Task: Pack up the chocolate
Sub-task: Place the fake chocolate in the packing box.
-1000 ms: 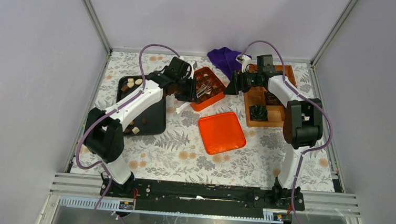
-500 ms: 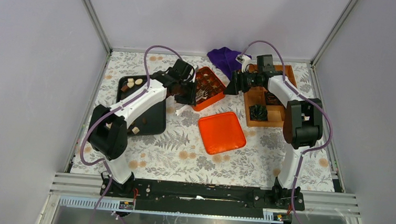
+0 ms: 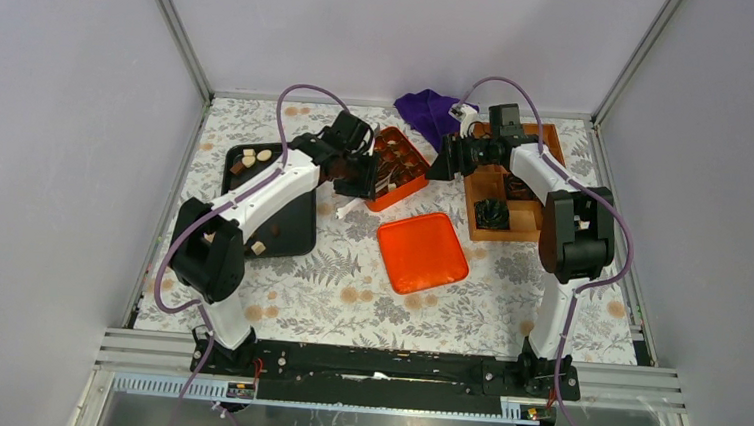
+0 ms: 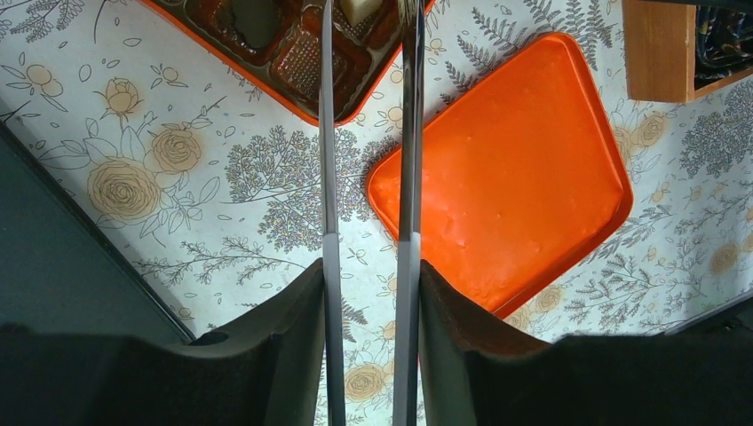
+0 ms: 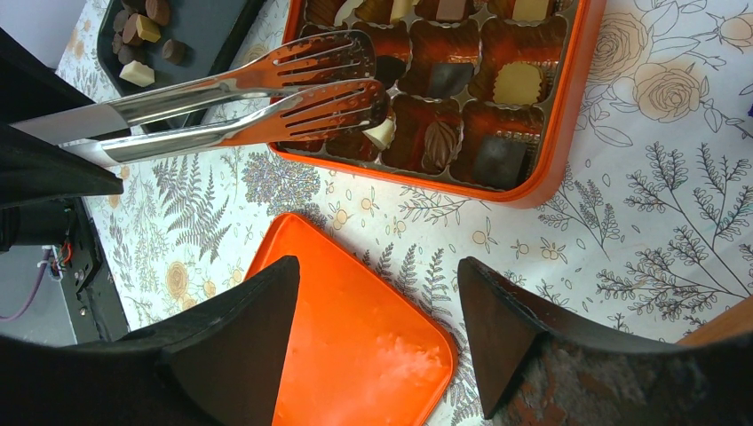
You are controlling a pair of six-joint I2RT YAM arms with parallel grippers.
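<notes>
My left gripper [image 3: 360, 177] [image 4: 370, 266] is shut on the handles of metal tongs [image 4: 410, 133]. The slotted tong tips [image 5: 320, 84] stand slightly apart over the near-left cells of the orange chocolate box [image 5: 568, 133]. A cream-white chocolate [image 5: 380, 133] lies in a cell just under the lower tip. Other dark, light brown and cream pieces fill neighbouring cells [image 5: 518, 82]. More loose chocolate [image 3: 249, 157] lies on the black tray [image 3: 292, 222]. My right gripper [image 3: 442, 164] [image 5: 380, 271] is open and empty beside the box's right side.
The orange lid [image 3: 421, 251] lies flat in front of the box. A wooden box [image 3: 523, 218] holding dark crinkled cups stands at the right. A purple cloth [image 3: 428, 111] is bunched at the back. Walls enclose the floral table on three sides.
My left arm has hardly moved and is still over the orange box with the tongs. The right arm has not moved.
</notes>
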